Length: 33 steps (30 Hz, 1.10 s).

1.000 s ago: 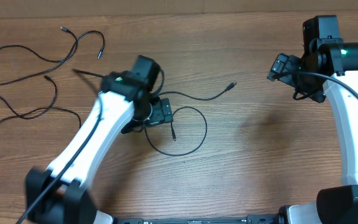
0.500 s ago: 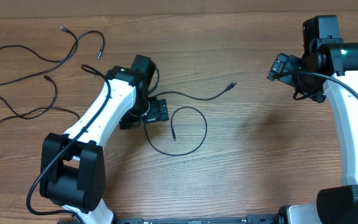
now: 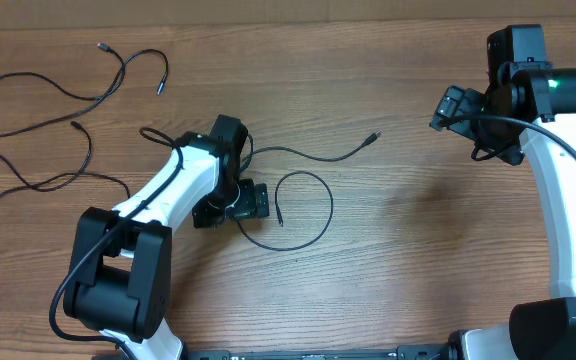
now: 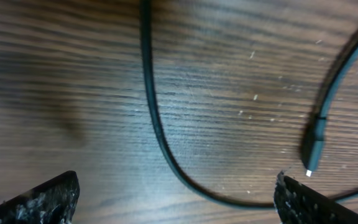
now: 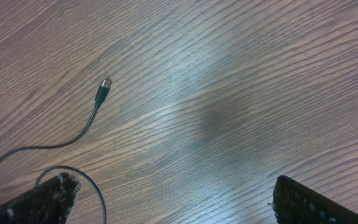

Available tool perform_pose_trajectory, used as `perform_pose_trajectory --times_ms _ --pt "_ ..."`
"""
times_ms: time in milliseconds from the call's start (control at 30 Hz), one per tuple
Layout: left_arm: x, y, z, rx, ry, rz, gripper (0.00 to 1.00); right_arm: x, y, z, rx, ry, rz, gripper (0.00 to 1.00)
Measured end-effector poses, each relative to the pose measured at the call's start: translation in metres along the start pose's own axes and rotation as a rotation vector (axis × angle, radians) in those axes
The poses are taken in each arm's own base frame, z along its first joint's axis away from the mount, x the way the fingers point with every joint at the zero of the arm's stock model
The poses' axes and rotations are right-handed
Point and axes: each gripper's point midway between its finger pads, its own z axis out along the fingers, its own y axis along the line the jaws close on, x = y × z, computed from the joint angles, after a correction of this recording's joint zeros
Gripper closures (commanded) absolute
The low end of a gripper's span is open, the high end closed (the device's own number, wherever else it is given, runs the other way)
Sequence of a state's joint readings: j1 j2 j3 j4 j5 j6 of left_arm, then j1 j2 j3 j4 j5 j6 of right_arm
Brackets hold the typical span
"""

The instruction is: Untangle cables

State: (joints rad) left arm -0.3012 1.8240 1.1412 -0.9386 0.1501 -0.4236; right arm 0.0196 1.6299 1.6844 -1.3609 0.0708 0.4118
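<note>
One thin black cable (image 3: 313, 157) lies mid-table. It runs from a plug (image 3: 372, 136) into a round loop (image 3: 320, 222) that ends in a second plug (image 3: 280, 218). My left gripper (image 3: 251, 200) hovers open at the loop's left edge. In the left wrist view the cable (image 4: 152, 118) curves between the open fingers (image 4: 48, 200), held by nothing. A plug with a whitish tip (image 4: 312, 149) lies by the right finger. Two separate cables (image 3: 58, 90) (image 3: 38, 180) lie at the far left. My right gripper (image 3: 452, 107) hangs open and empty at the right; its view shows the plug (image 5: 104, 89).
The wooden table (image 3: 408, 240) fills the scene. A thick black cable of the robot's own runs along the left arm (image 3: 158, 195), and another along the right arm (image 3: 558, 170). The right arm's base stands at the front right.
My left arm has come down toward the table, and its gripper has moved a little toward the front along the loop's edge. The right arm and the cables have not moved.
</note>
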Motion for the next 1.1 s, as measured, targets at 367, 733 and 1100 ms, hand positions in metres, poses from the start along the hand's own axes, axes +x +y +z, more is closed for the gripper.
perform_pose_trajectory --times_ms 367,733,1100 --pt "-0.004 0.007 0.008 -0.041 -0.040 -0.035 0.22 0.000 0.000 0.000 0.000 -0.001 0.000 0.00" --pt "-0.008 -0.001 0.018 -0.094 -0.117 -0.046 0.43 0.000 0.000 0.000 0.000 0.001 0.000 0.00" --pt "-0.016 0.001 0.020 -0.080 -0.176 -0.076 0.53 0.000 0.000 0.000 0.001 0.000 0.000 0.00"
